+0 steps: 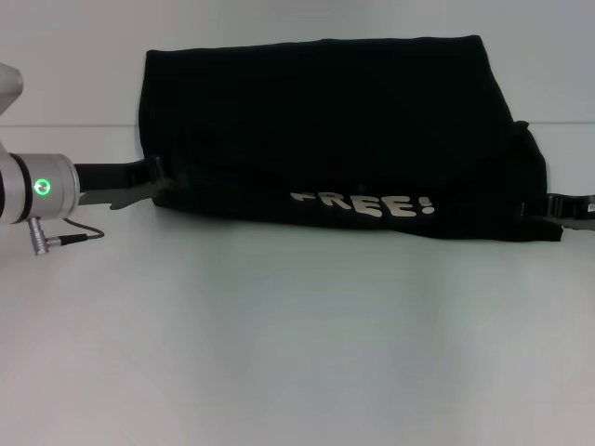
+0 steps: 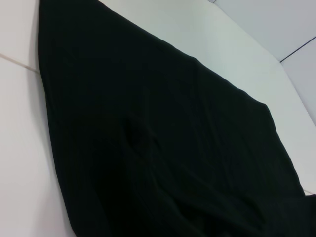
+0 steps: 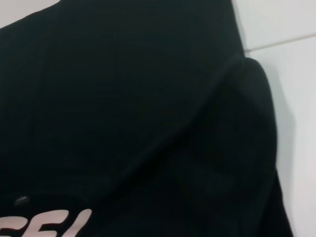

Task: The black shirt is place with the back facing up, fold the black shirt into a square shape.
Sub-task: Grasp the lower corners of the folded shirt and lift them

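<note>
The large black soft cloth shirt (image 1: pixel 325 130) lies on the white tabletop (image 1: pixel 297 353), its long axis running straight from your left end effector (image 1: pixel 153 181) to your right end effector (image 1: pixel 558 206). Each meets a near corner of the lifted edge carrying the white "FREE!" print (image 1: pixel 364 203); neither is nearer. The right one is open; you cannot tell whether the left is clamped: its tips are dark against the cloth. The remaining cloth lies beyond both.

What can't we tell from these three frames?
- Left hand, head view: tips sit at the black shirt edge, grip unclear.
- Right hand, head view: cut off by the frame edge, tips dark against the cloth.
- Both wrist views: cloth fills them, no fingers shown.
- Print: first letter folded under.
</note>
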Available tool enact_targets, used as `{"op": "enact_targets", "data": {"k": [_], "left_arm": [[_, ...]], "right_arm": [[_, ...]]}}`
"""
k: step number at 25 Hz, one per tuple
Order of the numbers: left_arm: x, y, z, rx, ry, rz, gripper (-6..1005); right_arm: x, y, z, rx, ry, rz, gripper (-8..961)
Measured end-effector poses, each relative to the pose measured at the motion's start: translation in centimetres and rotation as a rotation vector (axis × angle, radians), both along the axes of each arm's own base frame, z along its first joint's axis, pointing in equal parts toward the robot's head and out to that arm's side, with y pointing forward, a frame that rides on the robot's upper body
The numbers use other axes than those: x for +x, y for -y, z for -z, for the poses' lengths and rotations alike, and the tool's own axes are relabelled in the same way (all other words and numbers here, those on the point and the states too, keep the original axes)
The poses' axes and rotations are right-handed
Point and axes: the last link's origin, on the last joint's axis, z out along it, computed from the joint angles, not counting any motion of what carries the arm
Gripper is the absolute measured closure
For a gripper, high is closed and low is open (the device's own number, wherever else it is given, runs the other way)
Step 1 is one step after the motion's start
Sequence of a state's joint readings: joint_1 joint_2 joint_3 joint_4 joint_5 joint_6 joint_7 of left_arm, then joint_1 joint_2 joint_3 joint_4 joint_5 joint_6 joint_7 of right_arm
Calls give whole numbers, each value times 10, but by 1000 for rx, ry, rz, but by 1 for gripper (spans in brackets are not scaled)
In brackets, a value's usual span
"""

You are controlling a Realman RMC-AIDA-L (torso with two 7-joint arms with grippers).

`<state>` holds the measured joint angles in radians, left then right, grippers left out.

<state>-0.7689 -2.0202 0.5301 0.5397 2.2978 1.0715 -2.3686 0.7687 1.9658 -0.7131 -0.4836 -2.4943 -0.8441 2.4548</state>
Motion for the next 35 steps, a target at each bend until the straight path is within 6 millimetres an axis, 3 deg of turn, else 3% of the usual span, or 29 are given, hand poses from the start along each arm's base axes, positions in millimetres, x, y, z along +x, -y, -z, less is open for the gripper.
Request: {"op": "enact_targets", "data": {"k": [8, 19, 27, 35], "left_arm": [[0, 0, 0, 2, 0, 1, 997], [1, 0, 0, 0, 0, 2, 996], [3, 1, -1, -26, -3, 24, 997], [7, 13, -8, -165, -75, 96, 997]], "right_arm": [[-1, -1, -3, -3, -1, 1, 387], [-1, 0, -5, -6, -6, 3, 846], [-7, 2, -10, -35, -31, -15, 896], [-13, 14, -14, -137, -66, -27, 896]]}}
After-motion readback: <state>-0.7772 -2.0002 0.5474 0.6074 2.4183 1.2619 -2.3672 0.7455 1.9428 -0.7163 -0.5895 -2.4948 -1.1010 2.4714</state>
